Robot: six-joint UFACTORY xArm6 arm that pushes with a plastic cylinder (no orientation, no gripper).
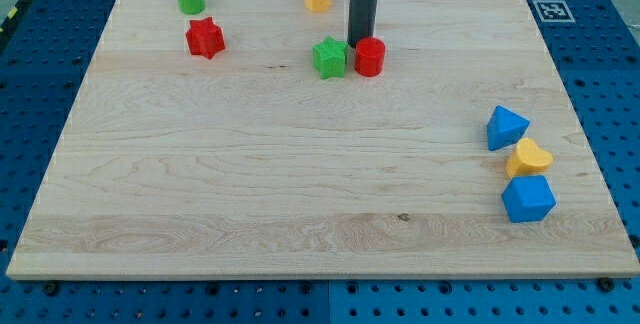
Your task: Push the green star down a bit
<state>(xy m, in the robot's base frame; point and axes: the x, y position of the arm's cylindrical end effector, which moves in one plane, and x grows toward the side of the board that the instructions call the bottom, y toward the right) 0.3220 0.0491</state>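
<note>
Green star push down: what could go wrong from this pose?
1. My tip sits above and to the right of the green star, not straight above it. A downward push from here would likely clip the star's right edge and send it left or spin it.
2. The red cylinder stands right beside the star and just below-right of my tip, so it may get dragged down instead of the star.

My tip (358,43) just above the gap between green star (330,58) and red cylinder (370,56).
</note>
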